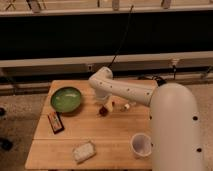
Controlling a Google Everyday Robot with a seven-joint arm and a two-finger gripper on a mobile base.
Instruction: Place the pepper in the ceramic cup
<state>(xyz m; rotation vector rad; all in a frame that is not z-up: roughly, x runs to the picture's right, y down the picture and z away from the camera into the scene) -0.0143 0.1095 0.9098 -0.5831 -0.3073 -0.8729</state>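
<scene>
Gripper (109, 105): low over the wooden table (100, 134); whether open or closed cannot be told. Pepper (102, 111): at the gripper's tip. Ceramic cup (141, 145): well apart, front right.

Wood, glaze and smooth shells.
I see a matt wooden table (117, 134), a glossy green bowl (65, 99) at nine o'clock from my mid-table gripper (108, 106), a smooth white ceramic cup (141, 145) and smooth white arm (127, 90) casing.
</scene>
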